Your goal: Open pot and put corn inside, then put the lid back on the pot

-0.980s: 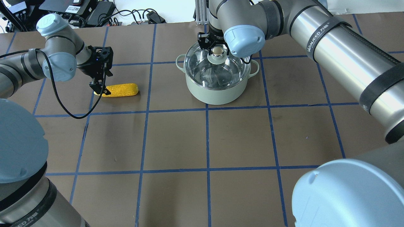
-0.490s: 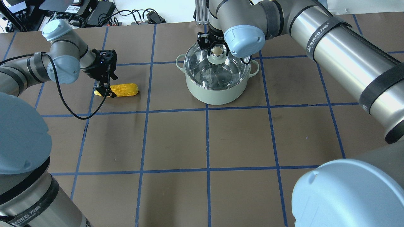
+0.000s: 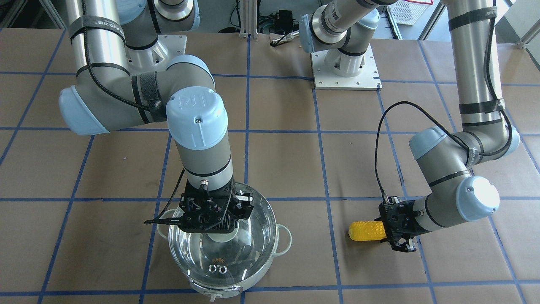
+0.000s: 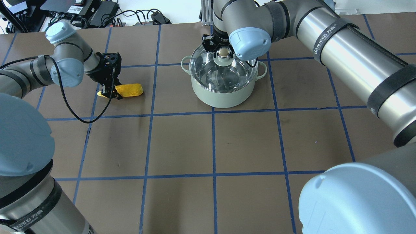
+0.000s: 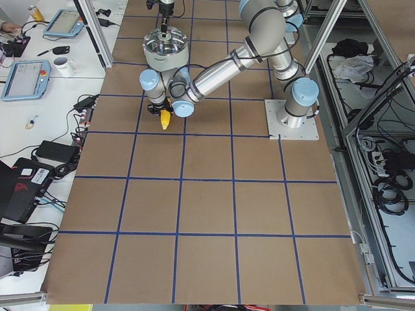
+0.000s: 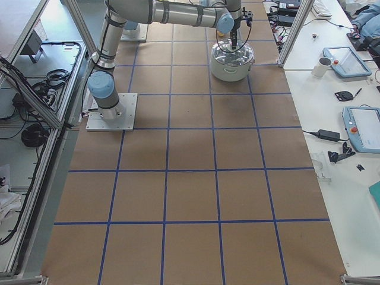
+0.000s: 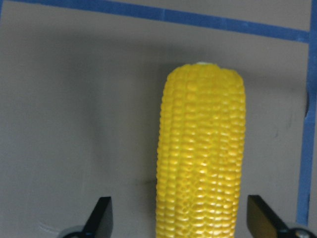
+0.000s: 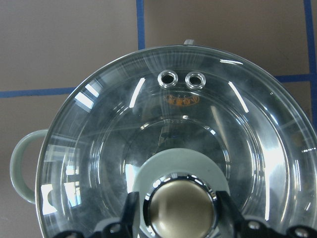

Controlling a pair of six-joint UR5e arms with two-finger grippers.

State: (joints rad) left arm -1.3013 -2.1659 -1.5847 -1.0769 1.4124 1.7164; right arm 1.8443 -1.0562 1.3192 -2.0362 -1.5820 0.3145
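During the last second the left hand moved from the pointed end of the corn further along the cob, and it came lower. It was open, and its fingers stood on both sides of the cob with a small gap on each side. The corn lay flat on the worktop, well apart from the pot.

The right hand hardly moved in this time. It was still open around the knob of the lid, and the lid sat on the pot. I judge that both grasps were nearly ready: the left hand needed only to close, and the lid had to go up first before the corn could enter.
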